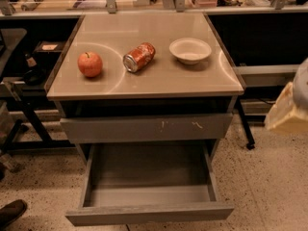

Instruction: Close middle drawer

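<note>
The cabinet stands centre, with the middle drawer pulled far out, empty, below the scratched front. The gripper hangs at the right edge, well apart; open or closed, I cannot tell. On top sit a bowl, a red can on its side with an unreadable label, and an apple.

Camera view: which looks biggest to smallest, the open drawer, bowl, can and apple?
1. Open drawer
2. Bowl
3. Can and apple look about alike.
The gripper sits at the right edge, away from the drawer.
</note>
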Available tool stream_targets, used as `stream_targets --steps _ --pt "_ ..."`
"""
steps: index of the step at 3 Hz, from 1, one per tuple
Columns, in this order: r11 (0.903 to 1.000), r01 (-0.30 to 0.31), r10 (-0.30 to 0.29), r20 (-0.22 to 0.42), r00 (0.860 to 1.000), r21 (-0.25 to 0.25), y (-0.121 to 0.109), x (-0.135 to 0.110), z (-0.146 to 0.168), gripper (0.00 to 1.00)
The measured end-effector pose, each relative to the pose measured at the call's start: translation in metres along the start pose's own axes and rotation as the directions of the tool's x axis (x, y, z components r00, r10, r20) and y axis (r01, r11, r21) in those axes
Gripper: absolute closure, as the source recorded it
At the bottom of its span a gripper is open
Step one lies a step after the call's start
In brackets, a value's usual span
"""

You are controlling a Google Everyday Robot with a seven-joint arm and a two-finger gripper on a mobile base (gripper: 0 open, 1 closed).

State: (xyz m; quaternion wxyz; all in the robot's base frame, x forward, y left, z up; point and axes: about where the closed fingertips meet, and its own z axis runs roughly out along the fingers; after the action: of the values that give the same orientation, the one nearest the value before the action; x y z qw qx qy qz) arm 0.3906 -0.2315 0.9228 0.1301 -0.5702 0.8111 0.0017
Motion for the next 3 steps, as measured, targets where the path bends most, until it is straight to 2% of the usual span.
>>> stream_targets --steps 1,2,3 --pt "0.9946 -0.053 0.053 -0.009 0.999 -0.089 0.034 0.022 0.044 1.0" --pt "0.9757 -0.088 0.087 -0.016 0.996 -0.201 0.071 0.034 0.093 1.0" --pt "0.9756 -0.088 0.087 -0.016 0.996 -0.201 0.071 0.034 0.093 1.0"
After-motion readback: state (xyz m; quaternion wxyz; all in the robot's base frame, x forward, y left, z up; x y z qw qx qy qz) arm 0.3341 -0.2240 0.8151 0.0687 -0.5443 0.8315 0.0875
